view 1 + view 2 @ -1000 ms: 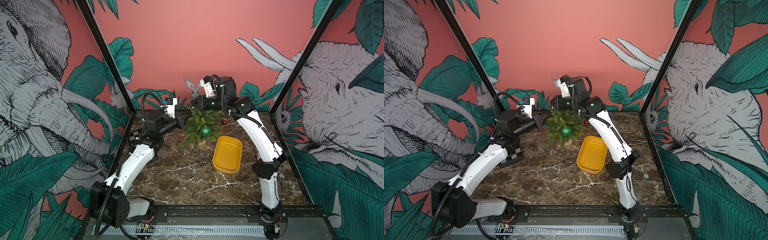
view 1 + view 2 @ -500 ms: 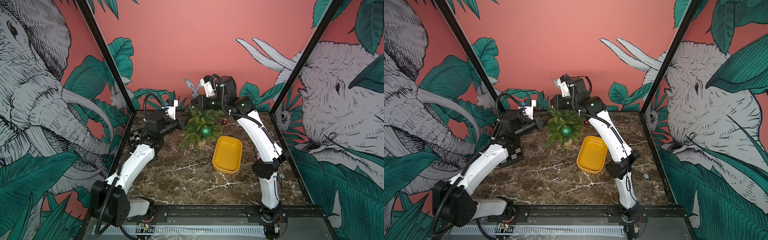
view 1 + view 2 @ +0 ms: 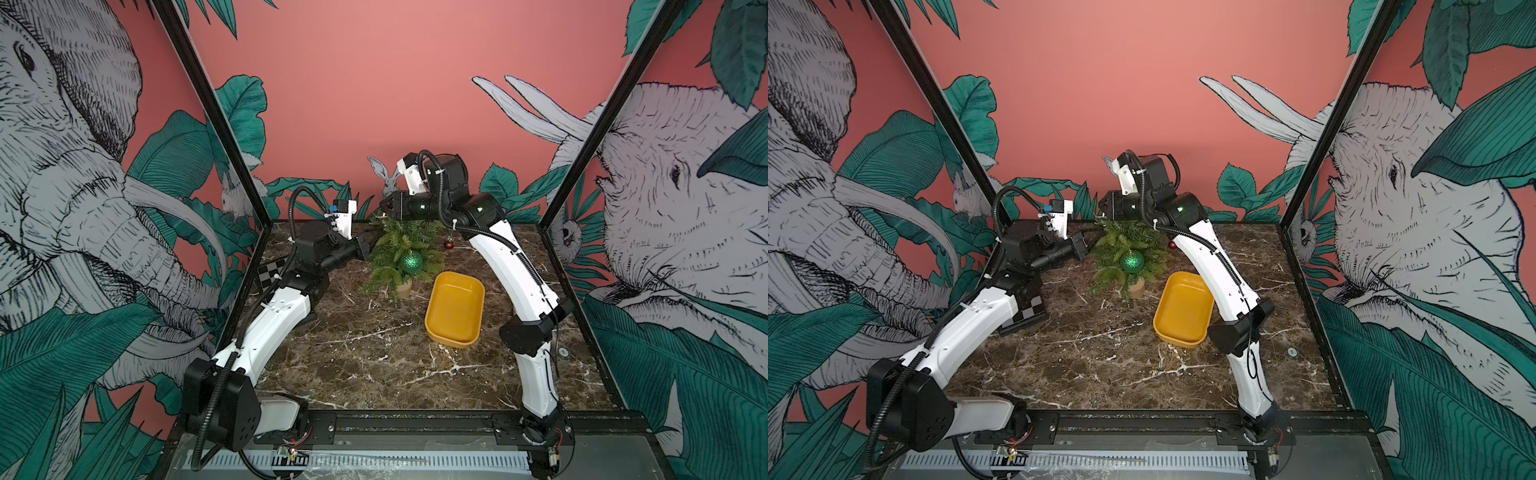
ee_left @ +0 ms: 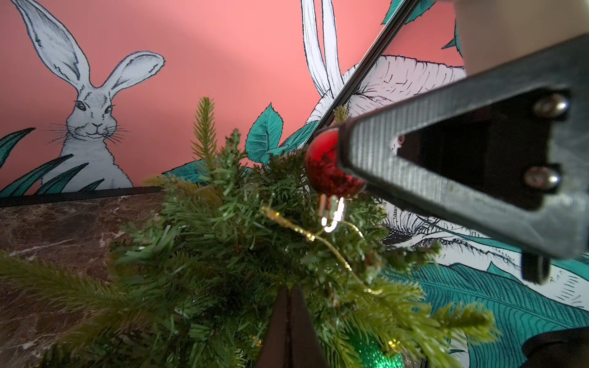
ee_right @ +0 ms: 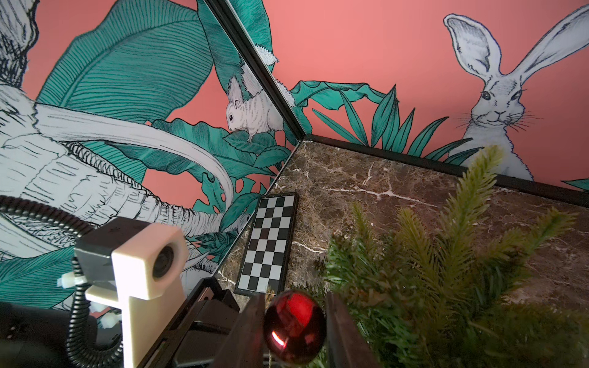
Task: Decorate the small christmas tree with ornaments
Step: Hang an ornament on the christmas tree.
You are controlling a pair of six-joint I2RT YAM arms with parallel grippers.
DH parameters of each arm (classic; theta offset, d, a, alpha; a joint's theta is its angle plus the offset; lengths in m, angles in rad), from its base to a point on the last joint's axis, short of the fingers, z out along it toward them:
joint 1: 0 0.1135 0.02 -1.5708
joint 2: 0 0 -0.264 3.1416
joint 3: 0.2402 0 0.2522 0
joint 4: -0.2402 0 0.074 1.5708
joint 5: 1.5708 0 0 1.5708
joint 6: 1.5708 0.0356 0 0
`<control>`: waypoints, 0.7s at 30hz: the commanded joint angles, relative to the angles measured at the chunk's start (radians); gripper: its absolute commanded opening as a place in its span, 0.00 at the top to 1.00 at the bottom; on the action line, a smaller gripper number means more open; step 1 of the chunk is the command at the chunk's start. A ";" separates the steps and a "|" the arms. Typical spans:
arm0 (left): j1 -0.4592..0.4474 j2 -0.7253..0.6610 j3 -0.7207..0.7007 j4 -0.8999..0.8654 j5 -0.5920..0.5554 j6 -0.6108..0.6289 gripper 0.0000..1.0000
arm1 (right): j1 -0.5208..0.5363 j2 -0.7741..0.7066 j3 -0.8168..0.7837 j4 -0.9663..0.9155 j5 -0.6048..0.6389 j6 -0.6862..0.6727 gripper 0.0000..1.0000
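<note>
The xmas tree (image 3: 386, 266) stands upright in its tan pot (image 3: 403, 289) near the back edge of the tabletop (image 3: 365, 365), approx. midway along it. A glittery green ball (image 3: 411, 261) hangs on the side of the tree facing the front edge, just above the pot.

The right gripper (image 3: 384, 208) reaches in at the treetop from the right-edge side. Its fingers (image 5: 341, 325) stand either side of a small red ball (image 5: 294, 329) and touch it on both sides as far as the right wrist view shows (how firmly they press, can't tell). In the left wrist view that ball is cap-down at the finger tips. Its silver cap (image 4: 331, 207) and gold string loop (image 4: 322, 237) trail onto the top branches.

The left gripper (image 3: 370, 245) comes at the tree from the left-edge side, lower than the right one. Its fingers (image 4: 277, 331) are pressed together w/ the tips buried among the branches.

A second red ball (image 3: 449, 244) sits just beside the tree toward the back-right corner, btwn the foliage and the right arm. Whether it hangs from a branch or rests on the tabletop, can't tell.

A yellow tray (image 3: 451, 337) lies on the tabletop, toward the right edge from the pot & a bit nearer the front edge. A checkerboard card (image 3: 272, 274) lies at the left edge near the back-left corner, partly behind the left arm.
</note>
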 commanded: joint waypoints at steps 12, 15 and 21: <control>0.006 -0.058 -0.036 -0.002 -0.031 0.005 0.93 | 0.008 -0.008 0.020 0.030 -0.021 0.004 0.58; 0.006 -0.074 -0.044 -0.011 -0.036 0.009 0.93 | 0.007 -0.026 -0.002 0.052 -0.031 0.001 0.58; 0.006 -0.134 -0.061 -0.074 -0.077 0.043 0.87 | 0.007 -0.064 -0.036 0.083 -0.049 -0.017 0.57</control>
